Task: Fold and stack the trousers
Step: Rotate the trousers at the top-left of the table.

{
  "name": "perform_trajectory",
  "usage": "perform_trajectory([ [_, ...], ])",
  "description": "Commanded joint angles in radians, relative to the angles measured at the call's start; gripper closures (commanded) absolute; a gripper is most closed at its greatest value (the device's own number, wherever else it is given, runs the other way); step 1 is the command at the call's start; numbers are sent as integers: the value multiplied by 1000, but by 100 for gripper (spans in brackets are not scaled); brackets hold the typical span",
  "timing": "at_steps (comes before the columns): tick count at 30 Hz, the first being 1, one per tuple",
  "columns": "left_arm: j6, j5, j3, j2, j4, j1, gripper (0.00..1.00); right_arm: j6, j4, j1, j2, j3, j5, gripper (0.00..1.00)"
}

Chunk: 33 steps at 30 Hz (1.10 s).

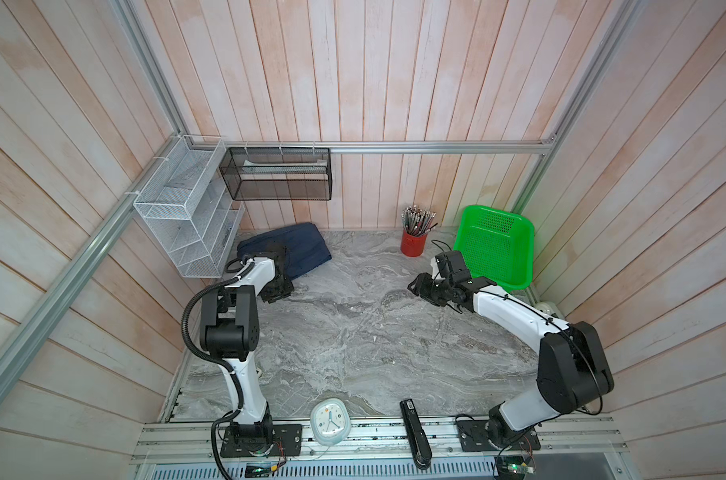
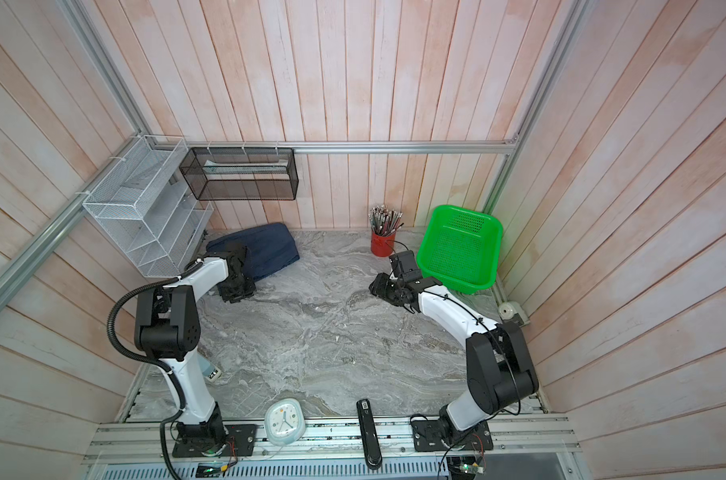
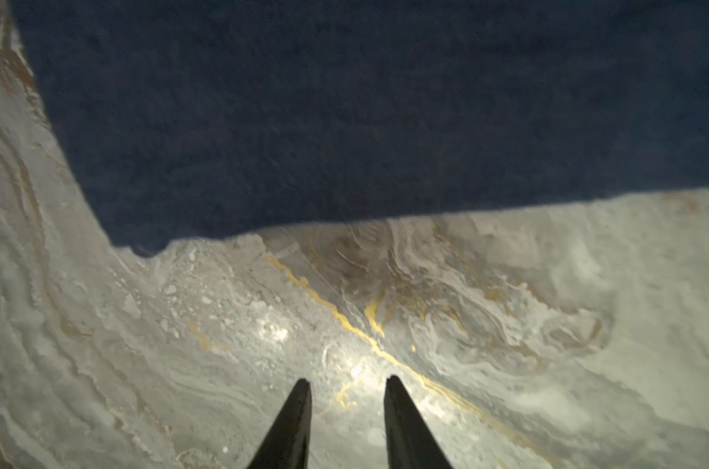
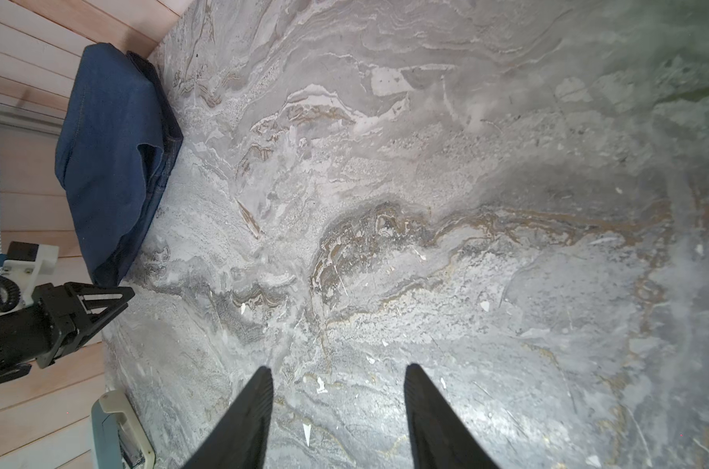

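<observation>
Dark denim trousers (image 1: 307,245) lie folded in the marble table's (image 1: 353,340) far left corner. Left gripper (image 3: 348,378) just beside them, jaws parted, empty. Right gripper (image 4: 340,366) well apart, likewise parted, empty.

**Indigo denim set against grey marble and pale pink planks**

The trousers (image 1: 307,245) are coloured dark indigo, and pale stitch lines are shown along the seams in the right wrist view. The tabletop (image 1: 353,340) is patterned in swirling grey and white marble, streaked with gold-brown veins. The walls (image 1: 353,83) are striped in washed pink and white planks. The basket (image 1: 494,245) is coloured bright green and dotted with perforations, the cup (image 1: 412,248) red. 1 wire rack (image 1: 174,208) is meshed in white, 1 mesh bin (image 1: 278,185) in black. The clock (image 1: 329,424) is tinted pale blue-white, and the stapler (image 1: 415,432) is coloured black.
</observation>
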Motion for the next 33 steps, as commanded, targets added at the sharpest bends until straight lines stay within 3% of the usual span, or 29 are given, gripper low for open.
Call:
perform_trajectory([
  [1,-3,-46,38,67,42,44,66,0,-11,4,-32,-17,11,47],
  [15,65,-188,276,224,6,120,65,-12,-27,-5,-39,-7,29,46],
  [25,100,-175,430,249,-21,120,49,-18,-28,-13,-46,3,34,46],
  [29,122,-143,404,159,-25,91,44,-38,-16,-15,-58,8,44,46],
  [33,130,-64,270,-46,28,30,40,-100,41,-15,-106,-2,115,46],
])
